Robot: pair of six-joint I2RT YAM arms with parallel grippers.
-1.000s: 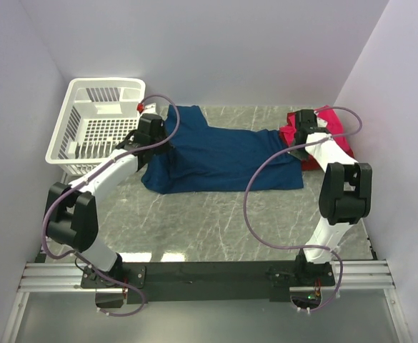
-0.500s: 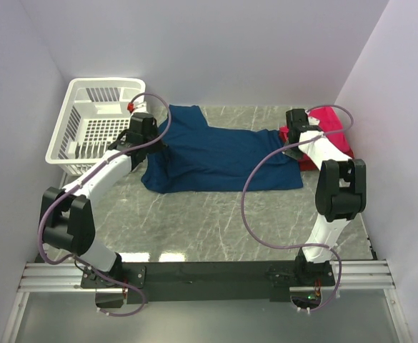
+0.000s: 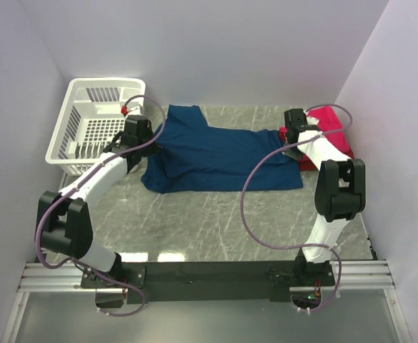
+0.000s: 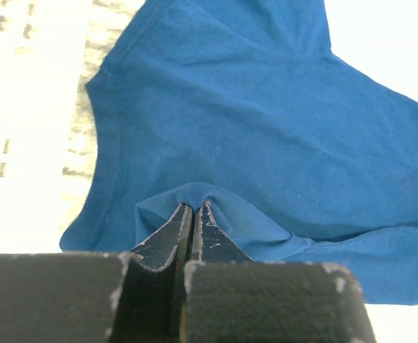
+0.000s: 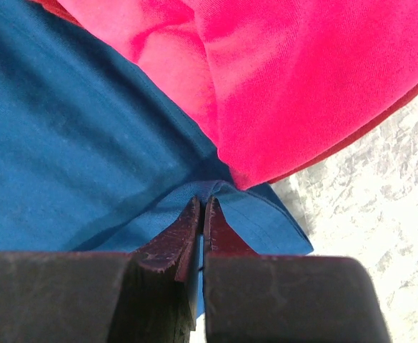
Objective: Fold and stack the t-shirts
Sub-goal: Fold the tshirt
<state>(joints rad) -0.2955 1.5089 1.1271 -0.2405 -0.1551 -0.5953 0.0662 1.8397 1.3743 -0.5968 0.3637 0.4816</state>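
Note:
A large navy blue t-shirt (image 3: 216, 157) lies spread across the far half of the marble table. My left gripper (image 3: 153, 141) is shut on a pinched fold at its left edge; in the left wrist view the blue cloth (image 4: 266, 121) peaks over the closed tips (image 4: 194, 206). My right gripper (image 3: 289, 143) is shut on the shirt's right edge, where the blue hem (image 5: 280, 214) wraps the closed tips (image 5: 203, 200). Folded pinkish-red t-shirts (image 3: 330, 128) lie at the far right, and the pink cloth (image 5: 301, 78) overlaps the blue one just beyond my right fingers.
A white slotted plastic basket (image 3: 94, 128) stands at the far left, close to my left arm. White walls close in the table on three sides. Bare marble (image 3: 216, 221) stretches between the blue shirt and the arm bases.
My left gripper has drawn the blue shirt's pinched fold leftward toward the basket. My right gripper has stayed almost in place at the right edge. The shirt lies about as wide as before.

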